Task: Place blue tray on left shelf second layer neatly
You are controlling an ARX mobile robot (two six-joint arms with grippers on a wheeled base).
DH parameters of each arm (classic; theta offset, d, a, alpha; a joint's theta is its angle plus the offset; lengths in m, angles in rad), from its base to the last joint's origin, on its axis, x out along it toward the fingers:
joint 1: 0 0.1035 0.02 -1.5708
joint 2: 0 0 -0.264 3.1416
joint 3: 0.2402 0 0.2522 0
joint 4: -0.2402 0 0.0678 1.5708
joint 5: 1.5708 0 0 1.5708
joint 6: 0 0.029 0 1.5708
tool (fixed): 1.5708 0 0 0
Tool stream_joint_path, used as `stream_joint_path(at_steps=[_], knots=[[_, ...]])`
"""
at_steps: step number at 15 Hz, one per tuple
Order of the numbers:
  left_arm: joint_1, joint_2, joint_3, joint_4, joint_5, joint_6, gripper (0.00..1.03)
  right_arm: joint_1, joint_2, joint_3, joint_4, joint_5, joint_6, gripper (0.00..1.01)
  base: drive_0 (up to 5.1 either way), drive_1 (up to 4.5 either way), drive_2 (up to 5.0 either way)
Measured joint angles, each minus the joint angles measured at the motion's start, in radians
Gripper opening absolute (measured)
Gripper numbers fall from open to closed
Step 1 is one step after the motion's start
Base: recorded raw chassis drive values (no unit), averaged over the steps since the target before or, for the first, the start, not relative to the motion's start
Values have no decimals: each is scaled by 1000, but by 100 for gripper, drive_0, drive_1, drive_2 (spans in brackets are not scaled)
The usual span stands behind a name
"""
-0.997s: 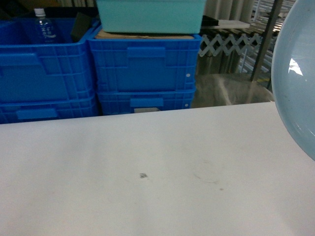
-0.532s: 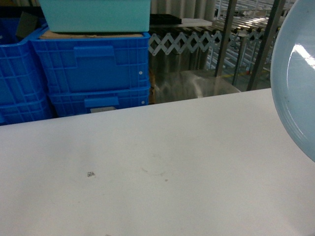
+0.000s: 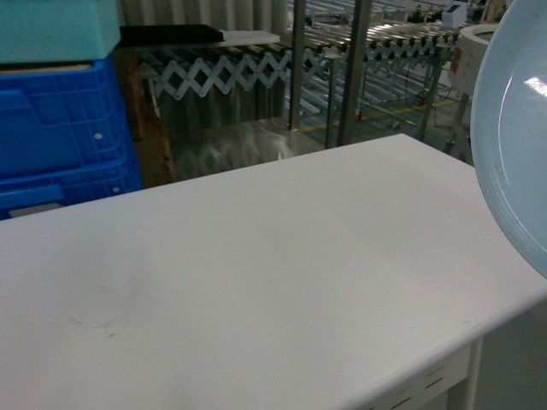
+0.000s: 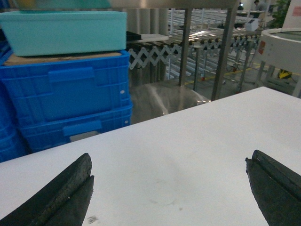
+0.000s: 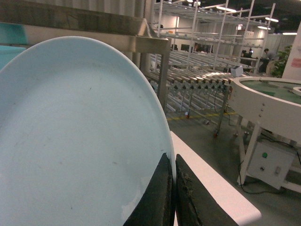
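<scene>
The head camera looked forward and slanting down across the counter [image 3: 256, 273], with the crates [image 3: 60, 137] at its left edge and the tray [image 3: 517, 145] cutting in close at the right edge. The left wrist camera sat low over the same counter, facing forward between the dark fingers [image 4: 61, 197] of the left hand [image 4: 169, 188], toward the crates and the roller racks [image 4: 211, 42] behind. The right wrist camera was pressed very near the tray, which filled most of its left side, and faced past the counter's end toward the racks, which all three views shared.
</scene>
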Motion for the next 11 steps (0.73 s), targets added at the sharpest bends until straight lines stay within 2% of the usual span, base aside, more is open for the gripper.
stream_joint_path(at_steps=[11], knots=[[0, 0, 0, -1, 4, 0, 98, -1, 2, -1, -11, 6, 0, 2, 327, -281, -508]])
